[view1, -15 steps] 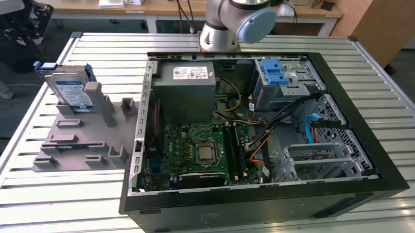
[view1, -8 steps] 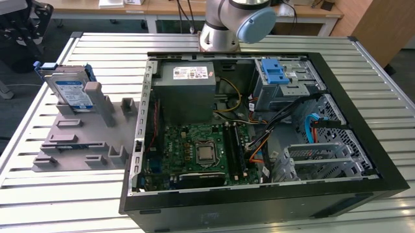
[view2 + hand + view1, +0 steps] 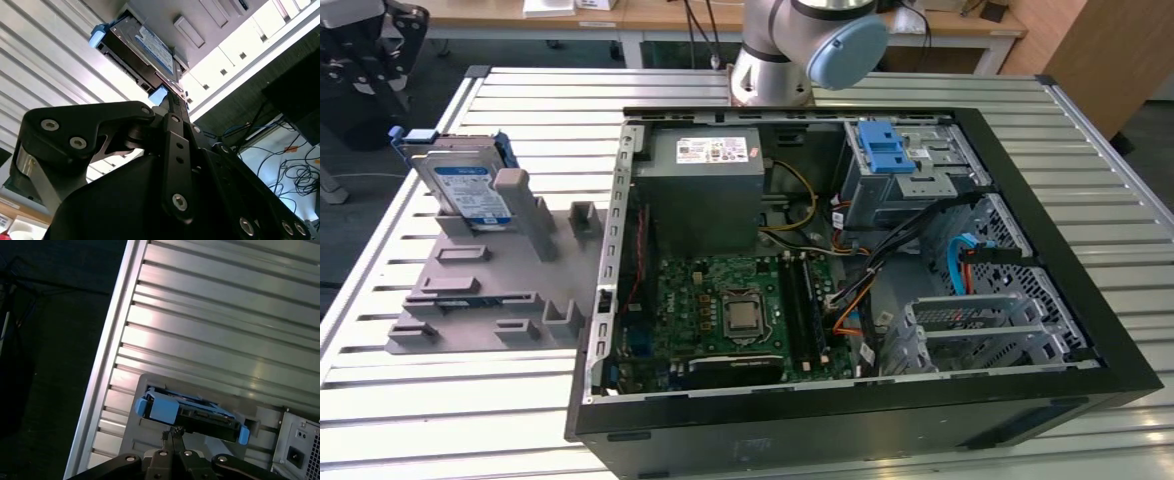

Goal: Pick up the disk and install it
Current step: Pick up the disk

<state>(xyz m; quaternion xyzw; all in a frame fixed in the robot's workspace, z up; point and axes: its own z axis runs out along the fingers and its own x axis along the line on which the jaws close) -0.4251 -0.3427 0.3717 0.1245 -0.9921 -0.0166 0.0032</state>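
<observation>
Your black gripper (image 3: 172, 431), fingers pressed together and holding nothing, points at the silver rectangular disk (image 3: 200, 416) with blue rails, upright in its grey plastic holder (image 3: 467, 300). Descending closed could knock it askew.

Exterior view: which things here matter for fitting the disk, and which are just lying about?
For the job: disk, standing in its grey holder; open computer case; gripper.
Just about: desks behind the table; black equipment beside it.
</observation>
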